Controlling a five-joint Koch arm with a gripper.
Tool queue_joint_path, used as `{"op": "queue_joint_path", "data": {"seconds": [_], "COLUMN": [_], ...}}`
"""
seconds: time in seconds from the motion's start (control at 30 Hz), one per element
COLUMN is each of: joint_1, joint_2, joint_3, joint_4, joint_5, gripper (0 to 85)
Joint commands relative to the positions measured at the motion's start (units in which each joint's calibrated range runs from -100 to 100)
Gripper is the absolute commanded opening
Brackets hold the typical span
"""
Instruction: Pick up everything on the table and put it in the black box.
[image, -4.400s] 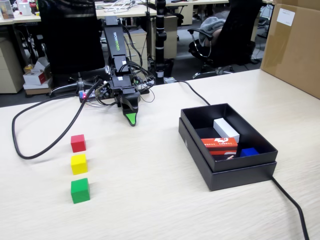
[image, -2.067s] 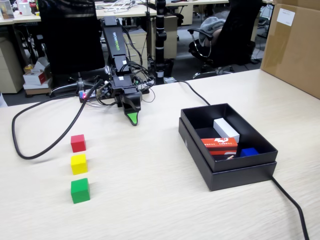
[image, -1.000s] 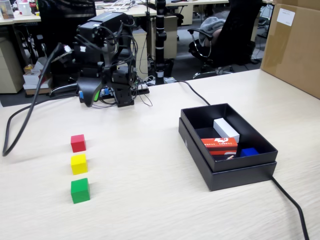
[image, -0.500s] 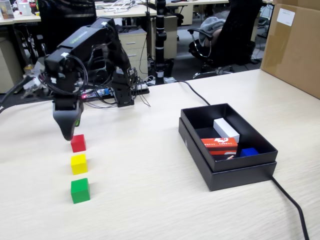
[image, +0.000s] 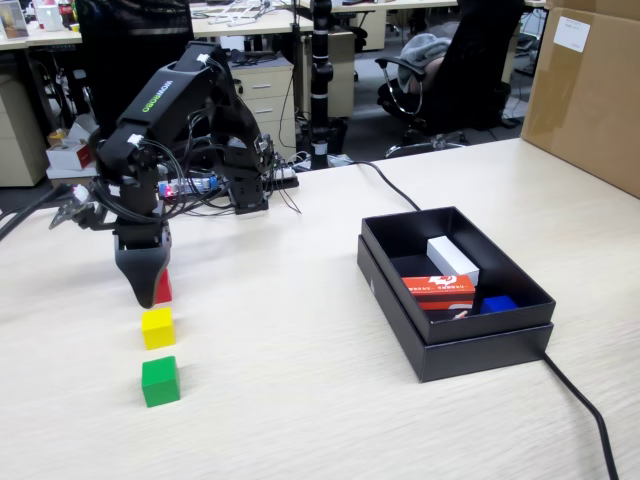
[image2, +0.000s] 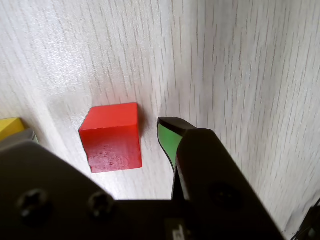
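Our gripper (image2: 107, 137) stands open astride the red cube (image2: 111, 136), holding nothing; the cube sits on the table (image: 300, 380), far left of the box (image: 455, 340). We risk nudging the yellow cube (image: 158, 327) just beside it. In the fixed view the jaws hide most of red.

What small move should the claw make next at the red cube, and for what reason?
Probably lower a little further and then close. In the wrist view the red cube sits between the open jaws of the claw, with the green-lined finger beside its right face but a gap remaining. It rests on the table, not gripped.
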Motion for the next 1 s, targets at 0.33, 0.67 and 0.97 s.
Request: {"op": "queue_joint_path", "data": {"seconds": [0.33, 0.67, 0.97], "joint_1": [0.59, 0.44, 3.13], "joint_2": [3.13, 2.78, -26.13], "joint_3": [3.43, 3.33, -6.64], "joint_4": [0.98, 2.19, -7.75], "joint_5": [0.44, 1.95, 3.61], "gripper": [37.5, 4.4, 4.4]}}
